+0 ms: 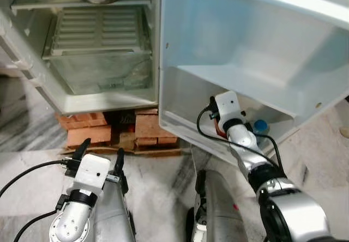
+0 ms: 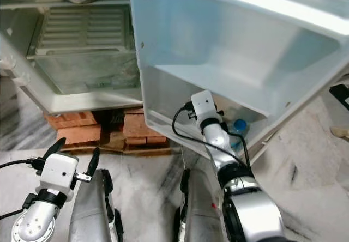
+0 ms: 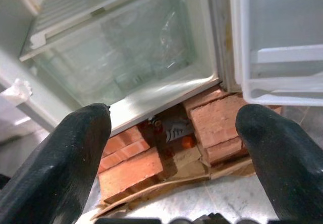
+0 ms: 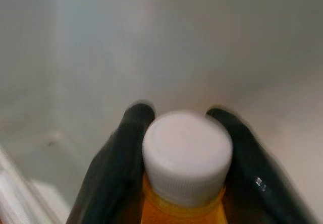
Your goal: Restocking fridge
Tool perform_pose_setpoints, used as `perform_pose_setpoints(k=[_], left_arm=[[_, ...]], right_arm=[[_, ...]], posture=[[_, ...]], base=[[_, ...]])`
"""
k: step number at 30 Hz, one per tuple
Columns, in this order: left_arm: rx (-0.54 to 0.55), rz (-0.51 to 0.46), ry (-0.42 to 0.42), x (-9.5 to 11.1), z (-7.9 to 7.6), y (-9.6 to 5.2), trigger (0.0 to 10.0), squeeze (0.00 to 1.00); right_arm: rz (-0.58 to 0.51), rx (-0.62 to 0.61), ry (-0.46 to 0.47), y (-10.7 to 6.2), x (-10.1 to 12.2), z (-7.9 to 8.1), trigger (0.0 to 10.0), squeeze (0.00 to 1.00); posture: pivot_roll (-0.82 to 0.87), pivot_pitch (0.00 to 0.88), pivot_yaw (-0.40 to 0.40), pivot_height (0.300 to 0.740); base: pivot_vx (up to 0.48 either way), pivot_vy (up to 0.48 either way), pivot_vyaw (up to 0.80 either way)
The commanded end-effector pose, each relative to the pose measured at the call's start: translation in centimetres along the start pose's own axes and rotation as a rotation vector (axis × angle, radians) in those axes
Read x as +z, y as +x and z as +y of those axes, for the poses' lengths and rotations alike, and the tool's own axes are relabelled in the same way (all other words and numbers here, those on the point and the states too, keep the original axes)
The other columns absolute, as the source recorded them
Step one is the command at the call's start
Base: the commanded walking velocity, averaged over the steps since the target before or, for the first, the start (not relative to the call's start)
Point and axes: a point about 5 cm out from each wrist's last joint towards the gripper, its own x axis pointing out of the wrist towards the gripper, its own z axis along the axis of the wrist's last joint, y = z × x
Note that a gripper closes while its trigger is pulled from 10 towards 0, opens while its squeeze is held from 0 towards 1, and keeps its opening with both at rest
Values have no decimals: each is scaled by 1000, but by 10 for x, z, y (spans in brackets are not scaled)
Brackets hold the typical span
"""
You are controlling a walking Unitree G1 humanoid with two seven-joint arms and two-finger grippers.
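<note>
Right wrist view has the right claw (image 4: 184, 133) clamped on an orange bottle (image 4: 185, 163), white cap up, inside the door bin (image 1: 180, 125). Lower it upright, clear of the blue-capped bottle (image 1: 260, 126). Left claw (image 1: 100, 156) idles open.

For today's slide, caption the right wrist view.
Right gripper clamps white-capped orange bottle inside the pale fridge door shelf.

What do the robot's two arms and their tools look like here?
Both arms are silver with black joint rings. Each wrist carries a white boxy housing with a black cable looping off it. The left tool and right tool each have two long black fingers; the right wrist shows a red patch.
</note>
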Motion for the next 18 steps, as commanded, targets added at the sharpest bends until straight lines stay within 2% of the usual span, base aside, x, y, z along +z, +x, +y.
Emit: perform_pose_setpoints(k=[1, 4, 5, 12, 16, 17, 18], left_arm=[[-7, 7, 6, 2, -1, -2, 10000, 0], [-2, 5, 6, 3, 0, 0, 10000, 0], [-1, 4, 6, 3, 0, 2, 10000, 0], [-16, 4, 5, 2, -1, 9, 10000, 0], [-26, 1, 9, 1, 0, 15, 10000, 0], [-30, 1, 11, 1, 1, 16, 10000, 0], [-36, 0, 14, 0, 1, 18, 10000, 0]], right_arm=[[88, -90, 26, -1, -12, -17, 10000, 0], [135, -125, 16, -2, -18, -26, 10000, 0], [158, -153, 11, -3, -21, -33, 10000, 0], [173, -222, -34, -5, -26, -55, 10000, 0], [177, -286, -53, -8, -28, -72, 10000, 0], [179, -305, -58, -9, -29, -76, 10000, 1000], [180, -324, -60, -11, -29, -81, 10000, 1000]], posture=[[175, 259, -105, 567], [172, 249, -106, 567], [168, 241, -103, 567], [151, 216, -86, 567], [144, 200, -71, 567], [143, 193, -65, 567], [141, 186, -60, 567]], base=[[0, 0, 0], [0, 0, 0], [0, 0, 0], [0, 0, 0], [0, 0, 0], [0, 0, 0], [0, 0, 0]])
